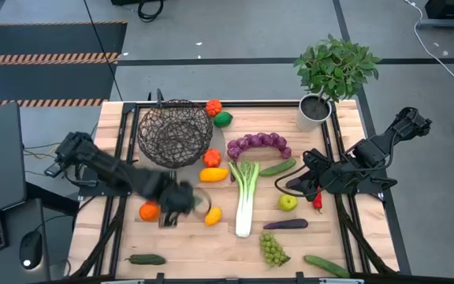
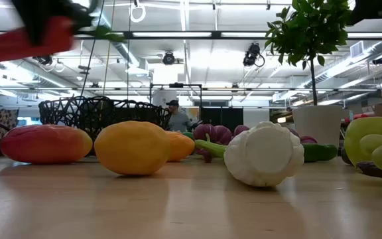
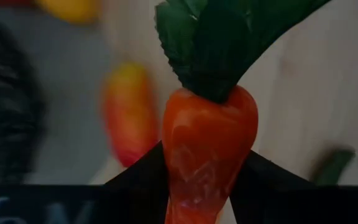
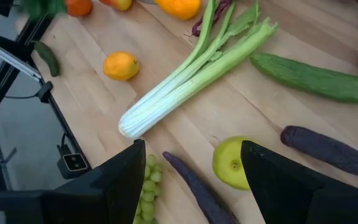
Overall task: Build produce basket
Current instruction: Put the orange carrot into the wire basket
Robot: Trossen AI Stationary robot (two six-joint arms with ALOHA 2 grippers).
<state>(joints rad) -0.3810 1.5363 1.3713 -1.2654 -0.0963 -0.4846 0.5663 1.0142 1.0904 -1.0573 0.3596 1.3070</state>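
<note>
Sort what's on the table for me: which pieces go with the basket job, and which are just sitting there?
Job:
wire basket
carrot, gripped in the left claw
leek
purple onions
green apple
lemon
aubergine

Lying about:
potted plant

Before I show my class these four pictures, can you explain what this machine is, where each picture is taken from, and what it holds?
Two dark robot arms work at a wooden table. One picture looks straight down, one looks level across the tabletop, and two come from cameras on the wrists. On the table lie a round dark wire-mesh basket, a long white-green leek, a yellow lemon and other toy produce. The left hand is closed on an orange carrot with green leaves. The right hand is open, above a green apple.
</note>
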